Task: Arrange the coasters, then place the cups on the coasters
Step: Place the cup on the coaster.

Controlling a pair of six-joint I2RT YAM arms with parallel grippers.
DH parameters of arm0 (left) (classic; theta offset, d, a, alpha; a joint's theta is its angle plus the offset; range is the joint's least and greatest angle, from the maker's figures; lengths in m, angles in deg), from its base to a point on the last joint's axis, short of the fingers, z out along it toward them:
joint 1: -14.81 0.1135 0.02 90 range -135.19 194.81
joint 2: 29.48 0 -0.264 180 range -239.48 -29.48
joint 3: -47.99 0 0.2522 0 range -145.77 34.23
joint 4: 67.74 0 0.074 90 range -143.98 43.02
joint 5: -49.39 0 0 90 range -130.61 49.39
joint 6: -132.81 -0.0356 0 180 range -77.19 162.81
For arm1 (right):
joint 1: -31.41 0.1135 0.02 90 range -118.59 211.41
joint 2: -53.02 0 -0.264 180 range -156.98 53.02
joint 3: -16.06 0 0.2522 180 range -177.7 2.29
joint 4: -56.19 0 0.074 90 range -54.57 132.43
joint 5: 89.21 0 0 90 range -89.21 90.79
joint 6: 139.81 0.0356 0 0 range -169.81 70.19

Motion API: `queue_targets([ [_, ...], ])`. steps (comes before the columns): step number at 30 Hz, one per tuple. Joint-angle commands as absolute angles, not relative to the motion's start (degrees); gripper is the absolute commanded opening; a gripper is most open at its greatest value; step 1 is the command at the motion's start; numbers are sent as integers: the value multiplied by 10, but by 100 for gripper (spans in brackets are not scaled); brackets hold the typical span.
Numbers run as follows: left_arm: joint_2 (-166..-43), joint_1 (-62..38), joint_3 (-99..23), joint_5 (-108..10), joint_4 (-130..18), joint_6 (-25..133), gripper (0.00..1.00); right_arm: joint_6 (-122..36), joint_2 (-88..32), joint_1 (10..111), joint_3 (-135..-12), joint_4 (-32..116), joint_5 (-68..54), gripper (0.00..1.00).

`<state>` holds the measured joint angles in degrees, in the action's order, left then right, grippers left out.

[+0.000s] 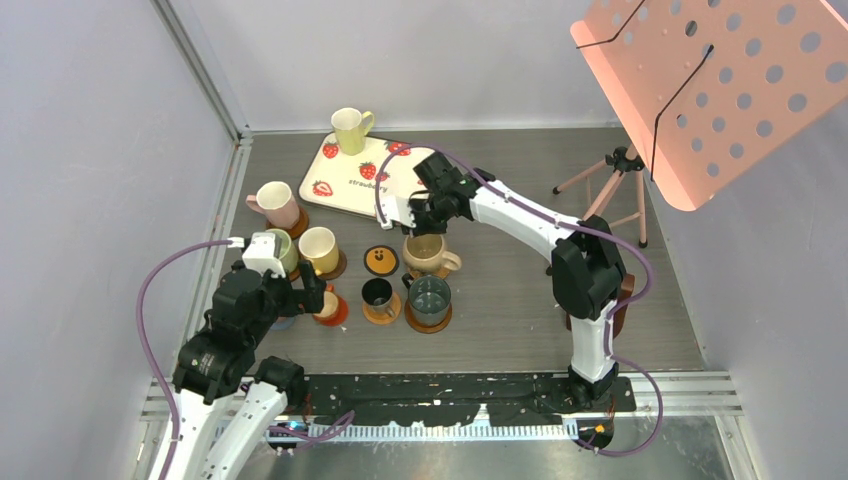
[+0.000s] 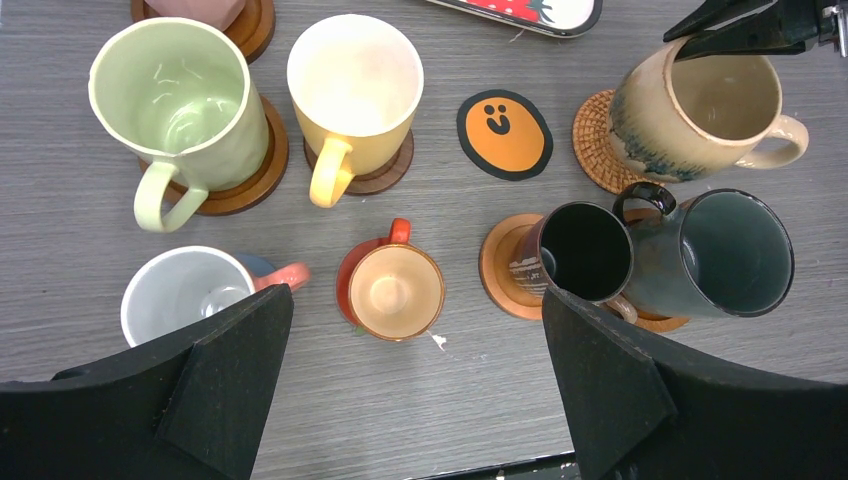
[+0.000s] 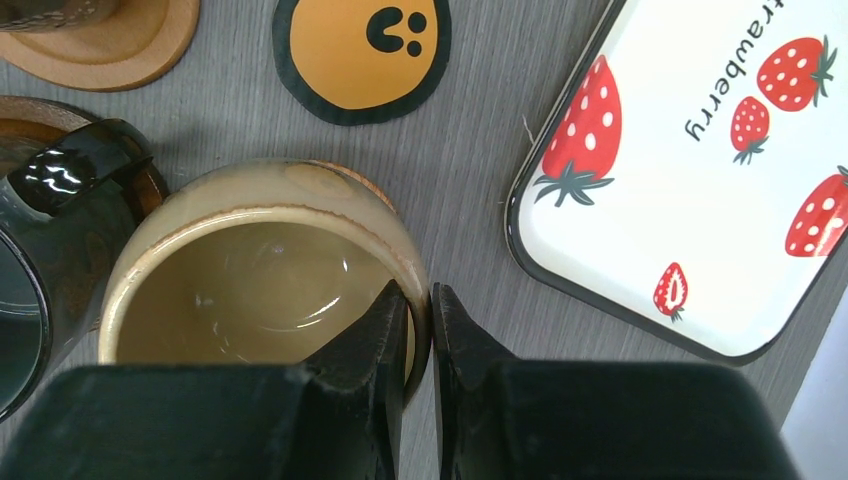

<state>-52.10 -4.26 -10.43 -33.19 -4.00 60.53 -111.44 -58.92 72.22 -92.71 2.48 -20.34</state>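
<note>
My right gripper [image 3: 420, 300] is shut on the rim of the tan cup [image 3: 250, 280], one finger inside and one outside. That cup is over a woven wicker coaster [image 2: 598, 140]; I cannot tell whether it rests on it. Beside it lies a bare black coaster with an orange face [image 2: 504, 134]. My left gripper [image 2: 416, 292] hangs open above a small orange-brown cup [image 2: 395, 292] on a red coaster [image 2: 346, 285]. Pale green [image 2: 170, 100], yellow [image 2: 355, 85], black [image 2: 585, 250] and dark teal [image 2: 735, 255] cups stand on coasters. A pale yellow cup [image 1: 349, 130] stands on the tray.
The white strawberry tray [image 1: 345, 185] lies at the back left. A pink cup [image 1: 275, 203] stands left of it. A small tripod [image 1: 615, 175] stands at the back right under a pink perforated board [image 1: 720, 80]. Walls close in on the left and back.
</note>
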Motion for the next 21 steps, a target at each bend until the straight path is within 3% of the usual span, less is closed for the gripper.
queue_targets([
  [1,-514,-43,-103,-333,-59,602,99,-1116,-584,726,-935,55,-225,5],
  [12,-513,-43,-103,-330,-58,602,99,-1110,-592,726,-910,77,-219,7],
  [21,-515,-43,-103,-331,-58,602,99,-1101,-584,726,-898,92,-211,25],
])
